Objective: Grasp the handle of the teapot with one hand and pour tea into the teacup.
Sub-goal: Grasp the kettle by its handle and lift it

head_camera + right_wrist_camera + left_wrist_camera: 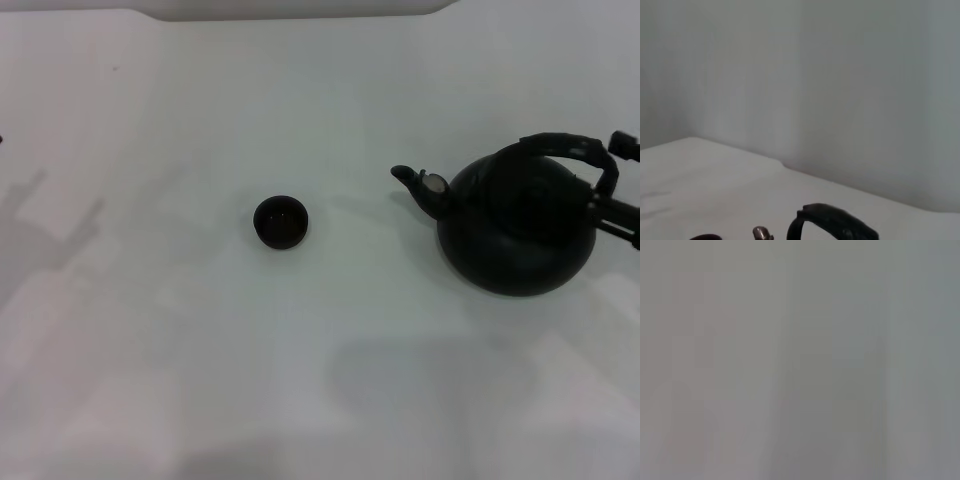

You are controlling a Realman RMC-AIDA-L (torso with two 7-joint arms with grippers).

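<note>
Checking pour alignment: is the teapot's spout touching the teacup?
Apart. The head view shows bare white table between the teapot spout and the teacup.

Black right gripper (618, 190) at the head view's right edge: thin dark rod-like fingers, a small rounded knob above, matte finish. No cables, screws or markings discernible. Nothing of the left arm visible.
</note>
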